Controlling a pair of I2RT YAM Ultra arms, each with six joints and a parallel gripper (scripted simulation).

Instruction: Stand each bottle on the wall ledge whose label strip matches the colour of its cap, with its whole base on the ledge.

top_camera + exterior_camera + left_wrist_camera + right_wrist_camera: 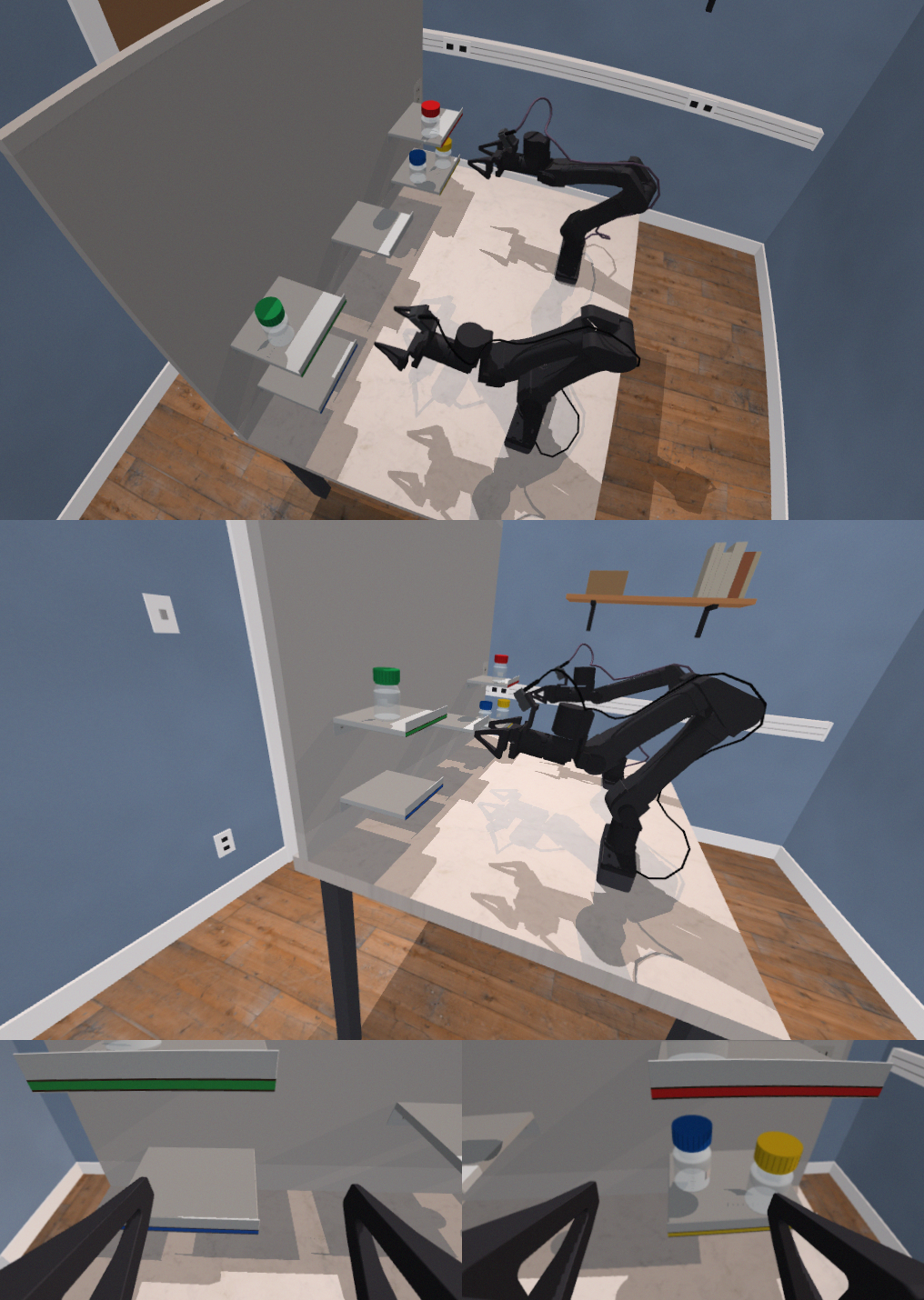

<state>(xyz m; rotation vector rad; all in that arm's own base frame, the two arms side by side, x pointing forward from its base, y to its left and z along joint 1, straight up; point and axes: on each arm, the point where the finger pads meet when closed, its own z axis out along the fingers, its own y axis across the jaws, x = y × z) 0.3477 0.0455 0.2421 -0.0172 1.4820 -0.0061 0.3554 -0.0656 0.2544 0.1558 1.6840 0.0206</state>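
Measured from the green-labelled ledge (255, 342) (362, 716) (150, 1067), the blue-labelled ledge (290, 390) (387, 791) (205, 1181) below stands bare, its bottle unplaced. The green-capped bottle (276, 321) (386, 694) is home above; far beyond, red and yellow match too, beside the stray blue-capped bottle (417, 166) (485, 708) (692, 1154). Clear bottles' contents: cannot tell. Left gripper (391, 335) (487, 743) (247, 1190) and right gripper (478, 159) (686, 1196): spread, empty.
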